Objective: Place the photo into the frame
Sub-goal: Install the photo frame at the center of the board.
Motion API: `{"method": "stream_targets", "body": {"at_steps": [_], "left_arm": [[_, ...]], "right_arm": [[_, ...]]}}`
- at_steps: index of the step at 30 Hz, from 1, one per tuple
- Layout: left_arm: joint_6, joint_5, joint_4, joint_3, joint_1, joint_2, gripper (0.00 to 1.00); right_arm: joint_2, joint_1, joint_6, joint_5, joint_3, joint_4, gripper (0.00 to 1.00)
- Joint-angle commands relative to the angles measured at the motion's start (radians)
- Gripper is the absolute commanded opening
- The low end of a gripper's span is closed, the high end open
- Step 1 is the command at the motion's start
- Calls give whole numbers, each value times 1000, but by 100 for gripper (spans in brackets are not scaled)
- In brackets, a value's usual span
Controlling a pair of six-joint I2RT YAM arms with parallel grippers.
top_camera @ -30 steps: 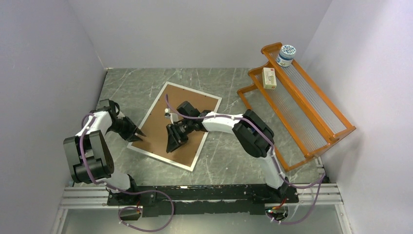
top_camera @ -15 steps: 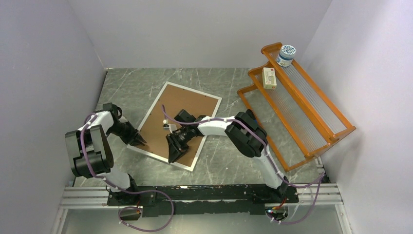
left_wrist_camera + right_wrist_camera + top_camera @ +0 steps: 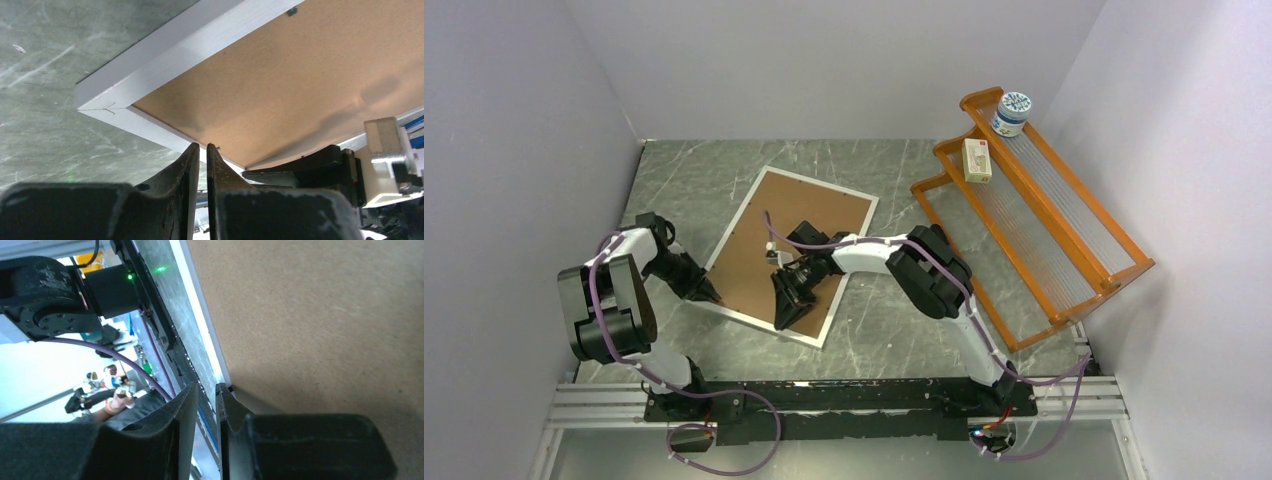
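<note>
Nearest to us, the left gripper sits low on the marble-look table, right at the near-left corner of the frame. On its wrist cam the jaws are almost together, with only a thin slit between them. The tips are right up against the silvery-white rim, and we can't see anything pinched in there.

Just to the right, the right gripper comes in from above and points down at the frame's near edge. Its jaws are also nearly closed, with a slightly wider slit than the left. The tips are at the rim where it meets the brown backing board, but we honestly can't tell if they have hold of the edge or are just touching it.

The frame itself lies flat in the middle of the table, back side up and turned at an angle, and the backing board fills it.

Further off on the right is an orange wooden rack, well apart from the frame. A small box sits on it, with a blue-and-white jar at its far end.
</note>
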Motion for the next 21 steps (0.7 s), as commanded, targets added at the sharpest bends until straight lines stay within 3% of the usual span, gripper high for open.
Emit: {"method": "stream_targets", "body": {"at_steps": [1, 9, 21], "left_arm": [[1, -19, -25, 9, -4, 11, 16], [-21, -95, -50, 15, -6, 10, 12], [-26, -116, -63, 20, -9, 46, 11]], "right_arm": [[88, -73, -23, 284, -30, 9, 25], [137, -113, 15, 378, -60, 43, 25], [156, -140, -38, 595, -8, -60, 25]]}}
